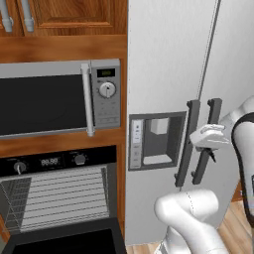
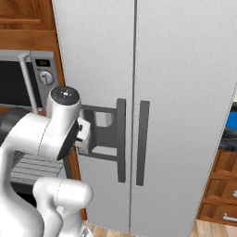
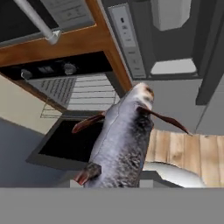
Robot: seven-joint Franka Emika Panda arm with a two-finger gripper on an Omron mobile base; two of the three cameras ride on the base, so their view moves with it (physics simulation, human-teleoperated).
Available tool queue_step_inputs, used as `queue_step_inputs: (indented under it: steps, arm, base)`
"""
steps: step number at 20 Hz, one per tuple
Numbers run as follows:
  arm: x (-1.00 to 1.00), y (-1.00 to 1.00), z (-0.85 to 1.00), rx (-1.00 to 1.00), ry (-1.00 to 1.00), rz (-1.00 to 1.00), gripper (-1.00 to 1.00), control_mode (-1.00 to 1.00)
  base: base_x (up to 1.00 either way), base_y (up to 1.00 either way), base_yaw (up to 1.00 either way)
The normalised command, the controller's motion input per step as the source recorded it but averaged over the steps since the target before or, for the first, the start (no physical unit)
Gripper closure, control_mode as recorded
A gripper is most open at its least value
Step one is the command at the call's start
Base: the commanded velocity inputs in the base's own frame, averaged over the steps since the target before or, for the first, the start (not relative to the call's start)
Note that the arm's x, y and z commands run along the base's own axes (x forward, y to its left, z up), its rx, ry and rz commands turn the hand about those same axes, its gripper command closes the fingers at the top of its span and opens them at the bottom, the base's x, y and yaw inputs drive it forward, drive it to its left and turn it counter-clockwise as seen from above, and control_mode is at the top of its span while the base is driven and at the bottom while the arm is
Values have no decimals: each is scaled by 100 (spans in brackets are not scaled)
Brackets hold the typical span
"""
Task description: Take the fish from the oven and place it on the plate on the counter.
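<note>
With the fish [image 3: 124, 140] out of the open oven [image 1: 59, 198] and grasped in the jaws, held up before the fridge [image 2: 162, 92], the pick looks done; carrying it to the plate [image 2: 231, 121] remains.

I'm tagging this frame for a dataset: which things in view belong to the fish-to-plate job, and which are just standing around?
Part of the job:
fish, held up close before the hand camera
oven, door open, racks bare
gripper, carrying the fish

Just standing around:
microwave
fridge with its dispenser
wooden floor
</note>
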Motion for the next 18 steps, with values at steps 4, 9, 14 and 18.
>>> queue_step_inputs:
  steps: [4,9,14,18]
  arm:
    - [-10,0,-2,-27,9,-41,100,-100]
    - [-1,0,-1,-31,10,-30,100,-100]
    - [-3,2,9,-15,1,-4,100,-100]
    - [1,-19,-10,0,0,7,100,-100]
  base:
    - [0,0,0]
    - [0,0,0]
    - [0,0,0]
    - [0,0,0]
